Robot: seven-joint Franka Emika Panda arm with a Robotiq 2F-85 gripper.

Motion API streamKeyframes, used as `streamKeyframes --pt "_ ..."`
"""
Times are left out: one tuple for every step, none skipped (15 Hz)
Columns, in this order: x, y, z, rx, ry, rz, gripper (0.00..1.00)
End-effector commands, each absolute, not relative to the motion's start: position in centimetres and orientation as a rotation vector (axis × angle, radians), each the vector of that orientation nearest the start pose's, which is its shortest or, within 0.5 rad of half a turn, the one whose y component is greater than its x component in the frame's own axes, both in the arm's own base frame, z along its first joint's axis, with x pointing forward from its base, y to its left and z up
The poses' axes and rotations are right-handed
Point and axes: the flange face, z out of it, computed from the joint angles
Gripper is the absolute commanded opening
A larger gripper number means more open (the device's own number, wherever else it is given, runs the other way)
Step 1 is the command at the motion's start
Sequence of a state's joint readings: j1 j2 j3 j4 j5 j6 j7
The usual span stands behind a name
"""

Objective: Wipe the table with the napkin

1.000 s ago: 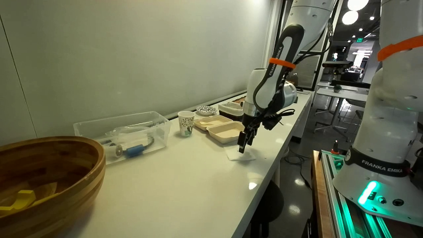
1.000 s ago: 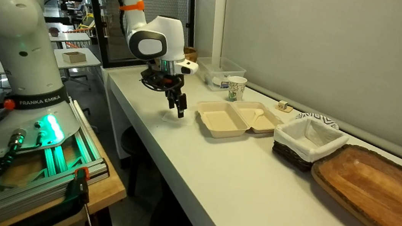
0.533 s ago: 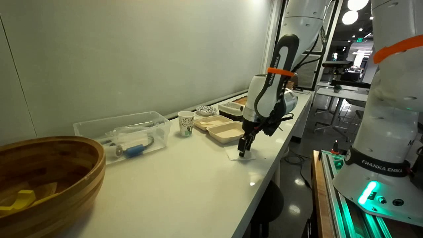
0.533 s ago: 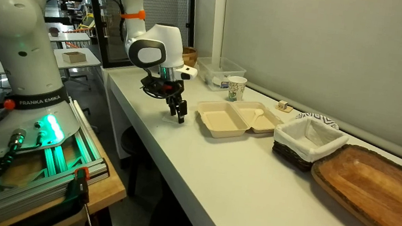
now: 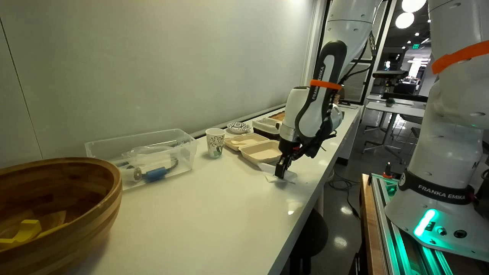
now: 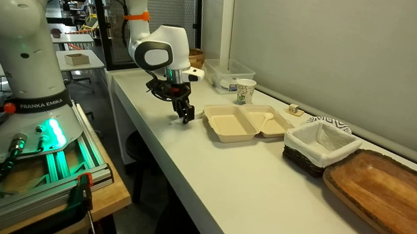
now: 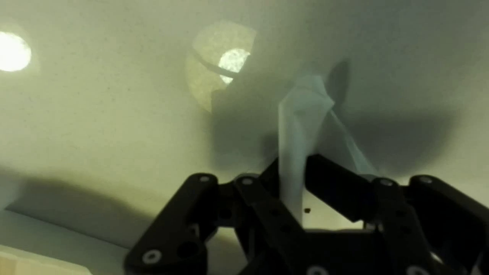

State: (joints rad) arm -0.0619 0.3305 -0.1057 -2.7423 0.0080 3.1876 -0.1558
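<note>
End effector [image 7: 294,168] has napkin [image 7: 304,109] pinched & bunched, nr robot-side edge of tabletop [image 6: 247,189]; open takeout box [image 6: 230,123] just beside, twd opp. edge.

we see the napkin [image 7: 297,130], thin white paper, pinched into a creased fold near one long edge of the table [image 5: 191,221], which is glossy, white and narrow.

You have open table [image 6: 217,173] along its front edge; on the wall [image 5: 153,76] side the takeout container [image 6: 230,123] stands near your gripper [image 7: 293,168], barring a low pass; along the wall, the paper cup [image 5: 215,143], clear bin [image 5: 187,153] and wooden bowl [image 5: 97,208] block you toward one end, the lined basket [image 6: 304,148] and wooden tray [image 6: 401,200] toward the opposite end.
</note>
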Motion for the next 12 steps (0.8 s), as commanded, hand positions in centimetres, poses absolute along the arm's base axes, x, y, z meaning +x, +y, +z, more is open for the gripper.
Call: streamKeyframes --pt "38.2 -5.0 11.9 -3.197 -0.054 -0.128 0.00" --pt "38.3 -4.4 11.8 -3.199 -0.085 -0.122 0.00" --pt "38.5 -3.5 11.5 -3.198 -0.121 -0.112 0.02" --pt "38.9 -2.7 11.3 -3.201 -0.168 -0.114 0.01" --pt "39.4 -1.8 11.0 -3.199 -0.208 -0.108 0.00" --pt "40.0 -1.1 10.7 -3.207 -0.247 -0.115 0.00" --pt "40.9 -0.4 10.5 -3.214 -0.290 -0.130 0.00" --pt "42.3 0.1 10.3 -3.229 -0.326 -0.148 0.00" --pt "43.8 0.5 10.3 -3.244 -0.354 -0.175 0.00" --pt "45.1 0.8 10.3 -3.255 -0.371 -0.200 0.00" --pt "46.6 1.2 10.4 -3.266 -0.387 -0.229 0.00" --pt "47.9 1.6 10.6 -3.271 -0.389 -0.248 0.00"
